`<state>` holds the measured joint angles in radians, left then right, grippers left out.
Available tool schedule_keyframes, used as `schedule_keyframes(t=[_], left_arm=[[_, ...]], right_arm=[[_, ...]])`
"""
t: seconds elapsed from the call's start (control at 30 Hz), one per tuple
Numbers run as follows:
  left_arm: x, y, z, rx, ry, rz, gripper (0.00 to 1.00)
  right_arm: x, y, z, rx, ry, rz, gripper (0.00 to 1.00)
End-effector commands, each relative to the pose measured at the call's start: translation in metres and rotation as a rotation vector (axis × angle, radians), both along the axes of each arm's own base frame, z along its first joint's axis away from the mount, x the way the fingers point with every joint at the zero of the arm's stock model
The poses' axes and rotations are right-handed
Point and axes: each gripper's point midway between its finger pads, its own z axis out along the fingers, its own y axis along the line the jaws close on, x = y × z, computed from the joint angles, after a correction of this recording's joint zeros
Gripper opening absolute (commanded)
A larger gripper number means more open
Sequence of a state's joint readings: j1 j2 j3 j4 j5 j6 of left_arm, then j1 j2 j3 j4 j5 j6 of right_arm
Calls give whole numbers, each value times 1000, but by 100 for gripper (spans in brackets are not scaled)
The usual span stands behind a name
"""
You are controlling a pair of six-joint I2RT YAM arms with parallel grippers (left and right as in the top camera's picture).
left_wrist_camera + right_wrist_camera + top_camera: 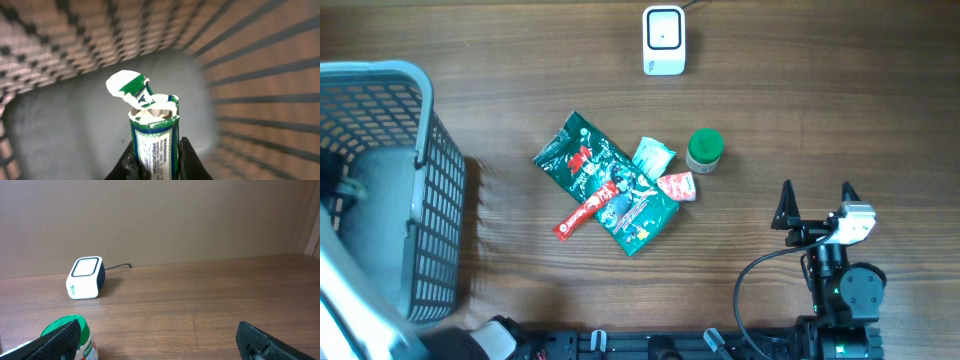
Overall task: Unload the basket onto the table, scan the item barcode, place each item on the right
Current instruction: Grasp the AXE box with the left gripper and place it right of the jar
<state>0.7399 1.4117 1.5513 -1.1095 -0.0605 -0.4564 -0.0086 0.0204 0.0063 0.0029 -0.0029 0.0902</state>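
Left wrist view shows the left gripper (155, 156) clamped on a green packet (152, 132) inside the basket (260, 75). Picking looks done; carrying it to the scanner (663, 40) remains. Right gripper (817, 205) stands wide, empty.

Right arm: black links, a round black joint housing (861, 290) with a small green light (837, 292), and a white block (856, 222) at the wrist. Right tool (817, 195): two black fingers (786, 205) tapering to points, matte in the wrist view. Thin black cable (748, 275) loops beside the arm. Left tool (155, 152): two matte black fingers (192, 160) tapering to points. Black base hardware (650, 345) sits along the near edge.
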Motion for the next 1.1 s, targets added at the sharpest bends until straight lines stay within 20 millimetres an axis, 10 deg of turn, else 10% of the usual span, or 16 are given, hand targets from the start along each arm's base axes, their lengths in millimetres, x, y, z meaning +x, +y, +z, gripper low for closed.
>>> schedule_keyframes(t=[0.0,0.13,0.27,0.6,0.73,0.9,0.93,1.0,1.07], left_arm=[[18,-65,120,51,-394,-246,15],[14,-202,183,1,-639,-697,17],[10,-327,159,-166,-565,-1131,13],[48,-591,-112,-288,64,-1570,13],[29,-623,-193,-300,230,-1571,12],[28,-621,-204,-148,231,-1512,26],[32,-617,-204,-100,227,-1499,34],[36,-618,-185,-62,178,-1537,100],[48,-617,-140,-3,70,-1559,100]], right_arm=[[0,-1,2,17,-9,-8,100],[0,-1,2,17,-9,-8,100],[0,-1,2,17,-9,-8,100],[0,-1,2,17,-9,-8,100],[0,-1,2,17,-9,-8,100],[0,-1,2,17,-9,-8,100],[0,-1,2,17,-9,-8,100],[0,-1,2,17,-9,-8,100],[0,-1,2,17,-9,-8,100]])
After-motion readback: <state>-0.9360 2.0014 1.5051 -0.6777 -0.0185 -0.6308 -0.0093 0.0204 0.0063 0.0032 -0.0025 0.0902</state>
